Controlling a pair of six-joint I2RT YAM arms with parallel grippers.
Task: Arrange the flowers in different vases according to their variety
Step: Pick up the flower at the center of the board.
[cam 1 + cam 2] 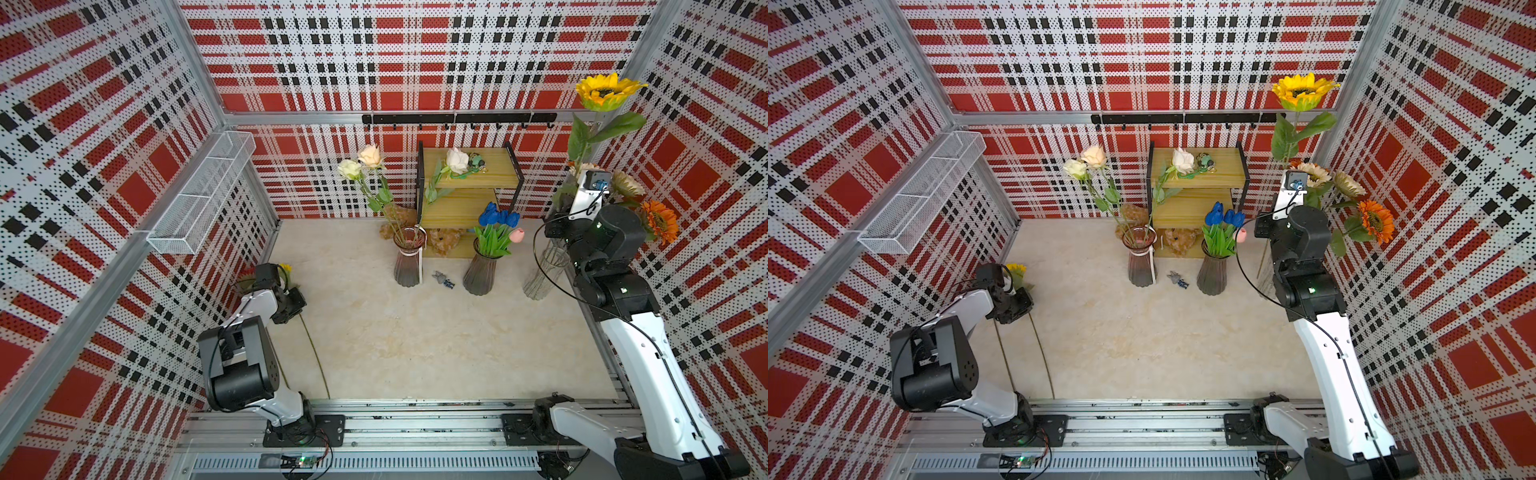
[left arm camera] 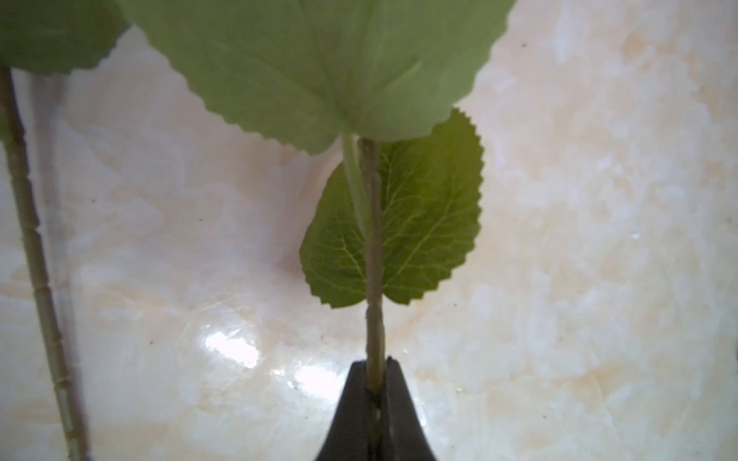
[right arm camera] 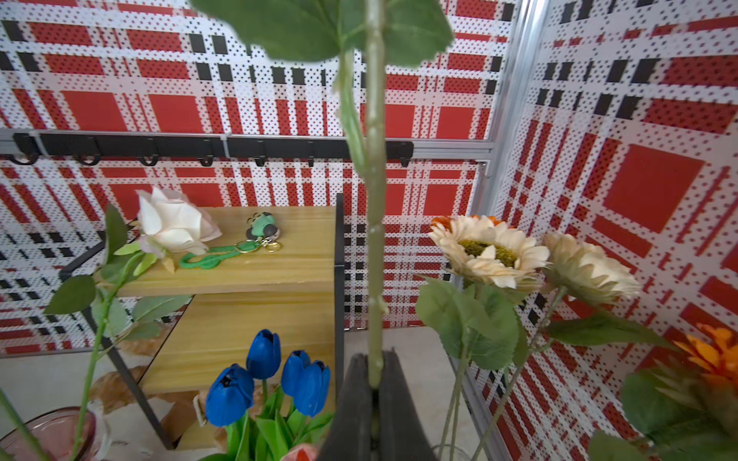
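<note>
Three vases line the far counter (image 1: 415, 340): left vase (image 1: 407, 268) holds three roses (image 1: 370, 156), middle vase (image 1: 480, 274) three blue tulips (image 1: 496, 217) and one pink tulip (image 1: 516, 235), clear vase (image 1: 540, 286) two cream sunflowers (image 3: 489, 249) and one orange sunflower (image 1: 660, 222). Only wrist views show grips: right pincer (image 3: 375, 359) clamps the stem of the raised yellow sunflower (image 1: 606, 91), left pincer (image 2: 375, 365) a leafy stem (image 2: 373, 259) at left.

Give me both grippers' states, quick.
Left gripper: closed on a leafy flower stem.
Right gripper: closed on the stem of the tall yellow sunflower.
</note>
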